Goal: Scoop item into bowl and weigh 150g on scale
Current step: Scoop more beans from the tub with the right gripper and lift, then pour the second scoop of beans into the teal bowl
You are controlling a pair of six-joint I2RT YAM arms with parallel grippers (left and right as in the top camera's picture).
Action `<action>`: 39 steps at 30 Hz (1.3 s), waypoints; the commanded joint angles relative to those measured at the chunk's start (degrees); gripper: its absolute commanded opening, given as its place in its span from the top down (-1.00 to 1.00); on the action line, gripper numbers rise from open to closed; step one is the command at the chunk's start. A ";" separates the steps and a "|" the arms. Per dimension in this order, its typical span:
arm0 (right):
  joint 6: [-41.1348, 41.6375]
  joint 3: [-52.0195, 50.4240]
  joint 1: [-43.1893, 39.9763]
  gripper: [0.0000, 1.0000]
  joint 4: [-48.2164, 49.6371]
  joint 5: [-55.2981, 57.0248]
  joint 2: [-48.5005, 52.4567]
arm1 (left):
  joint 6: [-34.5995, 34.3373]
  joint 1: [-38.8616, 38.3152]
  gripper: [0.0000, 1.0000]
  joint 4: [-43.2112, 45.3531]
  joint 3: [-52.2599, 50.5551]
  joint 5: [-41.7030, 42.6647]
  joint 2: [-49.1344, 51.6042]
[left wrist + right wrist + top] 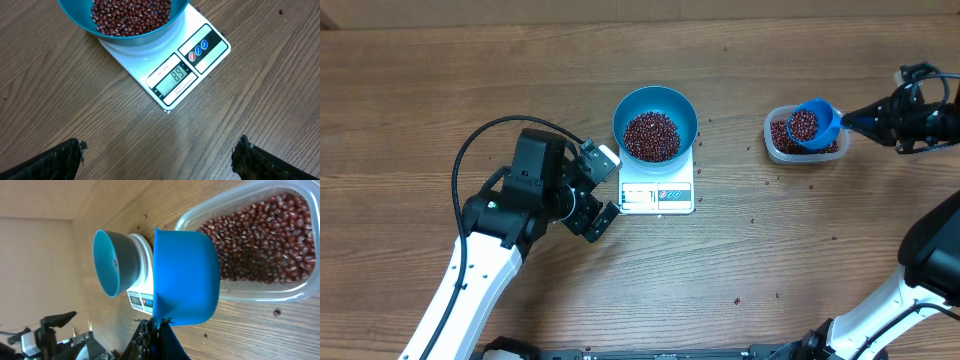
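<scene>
Overhead view: the blue bowl point(655, 97), holding the red-brown beans point(651, 136), is sitting on the white scale point(657, 197) at the middle of the counter point(420, 90). The left gripper point(610, 188) is hovering just left of the scale, fingers spread wide and empty. At far right, the right gripper point(876, 114) is pinching the handle of a blue scoop point(812, 124), which is carrying beans above the clear tub point(770, 138).
</scene>
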 commanded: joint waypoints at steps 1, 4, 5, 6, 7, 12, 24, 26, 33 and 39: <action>-2.60 3.10 1.55 0.93 -1.40 -4.92 -2.82 | -0.59 -0.39 -0.99 0.22 -0.17 1.09 0.20; -2.56 3.48 4.13 0.93 -1.62 -6.78 -3.74 | -0.59 -0.39 -0.99 0.24 -0.17 1.09 0.20; -2.54 3.48 5.49 0.93 -1.60 -7.56 -3.96 | -0.59 -0.39 -0.99 0.22 -0.17 1.09 0.20; -2.51 3.48 6.54 0.93 -1.57 -8.22 -4.04 | -0.59 -0.39 -0.99 0.22 -0.17 1.09 0.20; -2.32 3.50 8.20 0.93 -1.33 -9.38 -4.09 | -0.59 -0.39 -0.99 0.24 -0.17 1.09 0.20; 0.50 3.52 15.26 0.93 4.00 -15.17 -4.09 | -0.59 -0.39 -0.99 0.22 -0.17 1.09 0.20; 20.52 3.80 37.92 0.93 22.80 9.62 -4.13 | -0.59 -0.39 -0.99 0.22 -0.17 1.09 0.20; 20.70 3.80 41.09 0.93 23.89 15.78 -4.13 | -0.59 -0.39 -0.99 0.22 -0.17 1.09 0.20; 20.68 3.82 48.98 0.93 26.36 32.06 -4.13 | -0.59 -0.39 -0.99 0.24 -0.17 1.09 0.20; 20.61 4.04 53.40 0.93 27.67 43.76 -4.13 | -0.59 -0.39 -0.99 0.22 -0.17 1.09 0.20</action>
